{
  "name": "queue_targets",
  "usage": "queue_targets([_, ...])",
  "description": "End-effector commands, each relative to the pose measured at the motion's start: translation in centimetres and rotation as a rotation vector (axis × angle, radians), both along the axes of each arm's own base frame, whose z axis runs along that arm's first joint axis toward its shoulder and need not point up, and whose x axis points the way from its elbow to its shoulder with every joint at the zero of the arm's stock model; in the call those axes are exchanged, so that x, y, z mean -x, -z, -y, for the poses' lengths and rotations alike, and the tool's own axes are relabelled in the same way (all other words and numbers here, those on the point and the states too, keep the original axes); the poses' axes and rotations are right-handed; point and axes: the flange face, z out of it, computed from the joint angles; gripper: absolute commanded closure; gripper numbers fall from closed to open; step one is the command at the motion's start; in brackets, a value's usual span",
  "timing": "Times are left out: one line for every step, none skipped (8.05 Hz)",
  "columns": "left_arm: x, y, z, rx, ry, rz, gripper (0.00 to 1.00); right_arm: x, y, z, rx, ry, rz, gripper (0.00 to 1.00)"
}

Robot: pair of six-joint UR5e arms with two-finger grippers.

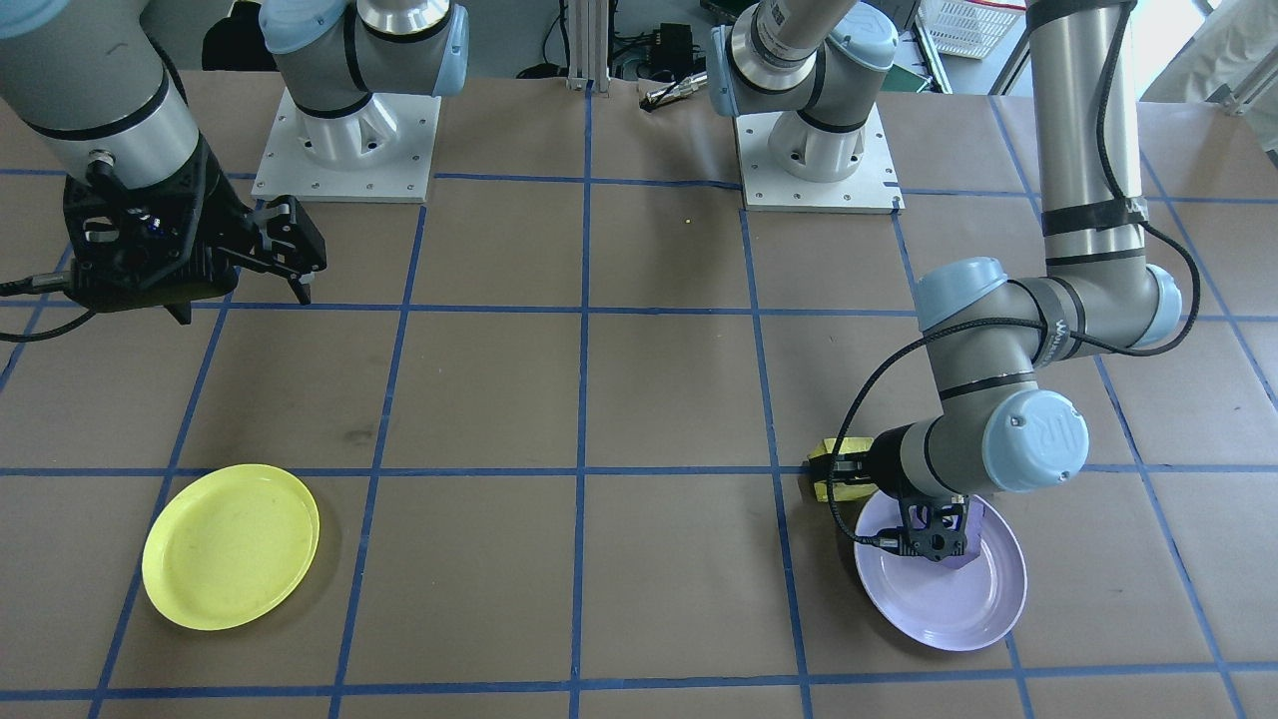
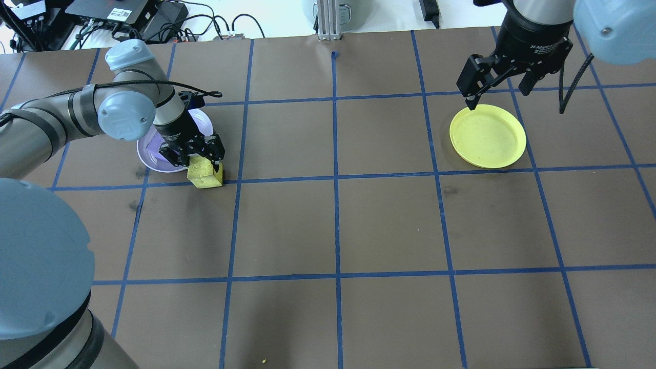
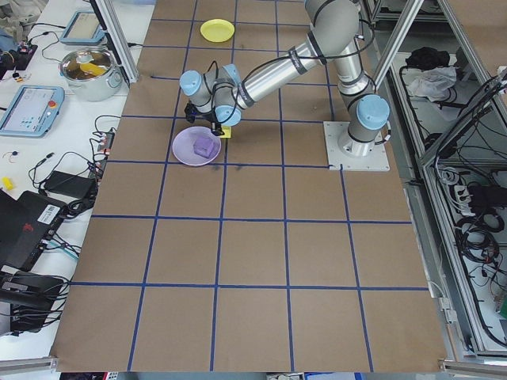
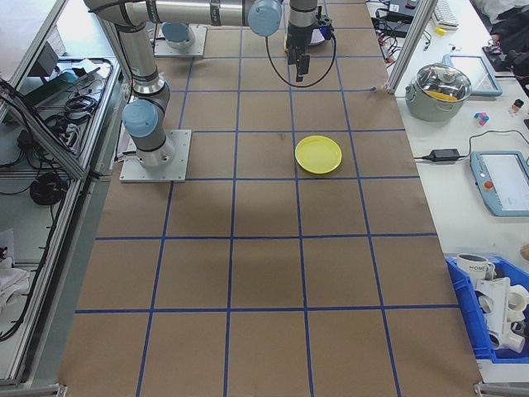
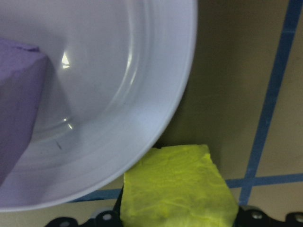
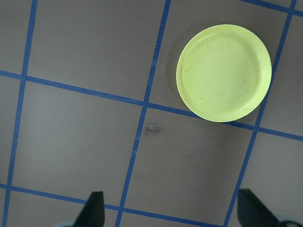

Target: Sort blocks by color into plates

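Note:
The pale lavender plate (image 2: 149, 159) lies on the left side of the table, and the purple block (image 5: 19, 94) rests inside it (image 3: 203, 146). Just off the plate's rim sits the yellow block (image 2: 206, 175), close to a blue tape line. My left gripper (image 2: 201, 160) is shut on the yellow block (image 5: 177, 189), one finger on each side. The bright yellow plate (image 2: 488, 136) lies empty at the far right (image 6: 223, 72). My right gripper (image 2: 499, 95) hangs above the table beside that plate, open with nothing in it (image 6: 173, 213).
Brown paper with a blue tape grid (image 2: 335, 177) covers the table. Both arm bases (image 1: 344, 145) stand at the robot's edge, with a metal tool (image 1: 674, 92) between them. Side benches hold a pot (image 4: 446, 84), tablets and cables.

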Motion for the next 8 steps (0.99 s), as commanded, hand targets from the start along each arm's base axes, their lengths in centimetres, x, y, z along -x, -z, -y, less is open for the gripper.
queue_targets([8.4, -5.5, -1.8, 0.036, -0.082, 0.045, 1.0, 0.0, 0.0, 0.0, 0.0, -0.001, -0.004, 0.0])
queue_targets([14.7, -7.5, -3.7, 0.071, 0.017, 0.051, 1.0, 0.1, 0.0, 0.0, 0.0, -0.002, -0.009, 0.0])
queue_targets([19.1, -8.6, -5.8, 0.072, 0.065, 0.046, 1.0, 0.1, 0.0, 0.0, 0.0, -0.002, -0.009, 0.0])
queue_targets([22.6, -8.6, -7.3, 0.063, 0.046, 0.043, 1.0, 0.1, 0.1, 0.0, -0.002, -0.002, -0.01, 0.0])
queue_targets([26.4, -8.8, -9.0, 0.05, 0.043, -0.01, 1.0, 0.1, 0.1, 0.0, -0.002, -0.002, -0.01, 0.0])
queue_targets([29.6, -8.6, -10.7, 0.043, 0.07, -0.018, 1.0, 0.2, 0.1, 0.1, -0.002, 0.001, -0.012, 0.0])
queue_targets([33.2, -8.4, -13.2, 0.039, 0.133, -0.019, 1.0, 0.2, -0.1, 0.1, 0.007, -0.001, -0.012, 0.0])
queue_targets([34.8, -7.5, -14.3, 0.025, 0.166, -0.012, 1.0, 0.2, 0.0, 0.1, 0.007, -0.001, -0.012, 0.0])
